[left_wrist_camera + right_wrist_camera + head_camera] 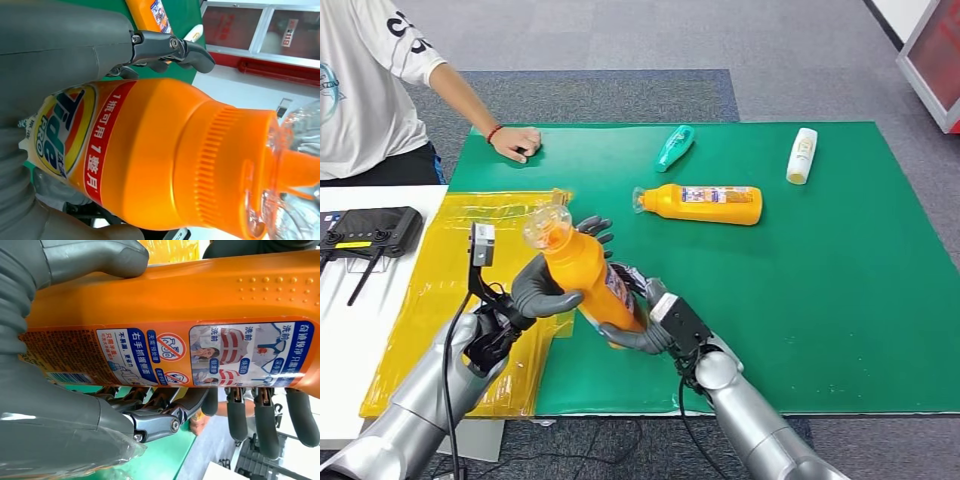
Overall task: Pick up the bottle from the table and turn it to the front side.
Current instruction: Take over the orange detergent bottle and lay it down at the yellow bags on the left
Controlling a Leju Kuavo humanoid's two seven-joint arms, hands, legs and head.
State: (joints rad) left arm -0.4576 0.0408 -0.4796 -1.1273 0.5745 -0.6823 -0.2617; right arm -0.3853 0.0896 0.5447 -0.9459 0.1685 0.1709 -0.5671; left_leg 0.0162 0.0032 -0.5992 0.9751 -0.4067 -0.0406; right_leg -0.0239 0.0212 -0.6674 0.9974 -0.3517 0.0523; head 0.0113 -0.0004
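Above the near edge of the green mat [848, 300]: the orange bottle [588, 275] is off the table, tilted, clear cap end up toward my left, base down toward my right
Left hand [539, 290]: open beside the upper body just below the ribbed shoulder, thumb across the side facing me; not gripping the bottle
Right hand [644, 325]: cupped under and round the base end; holding the bottle
Label facing: left wrist view shows the brand logo side [64, 132]; right wrist view shows the instruction panel [211, 352]; which side faces front in the head view I cannot tell
Stiffness: rigid plastic by the look, no denting under my fingers [237, 412]; I judge it takes a firm squeeze
Surface: glossy, smooth; likely slippery, and the printed label gives little grip
Weight: opaque body, fill level unseen; I assume fairly heavy, so keep both ends supported
Best hold: ribbed shoulder [211, 165] and flat base, not the clear cap [298, 165], which looks thin
Other bottles: second orange one [705, 204], a teal one [675, 147] and a white one [801, 155] lie on the mat, well apart from mine
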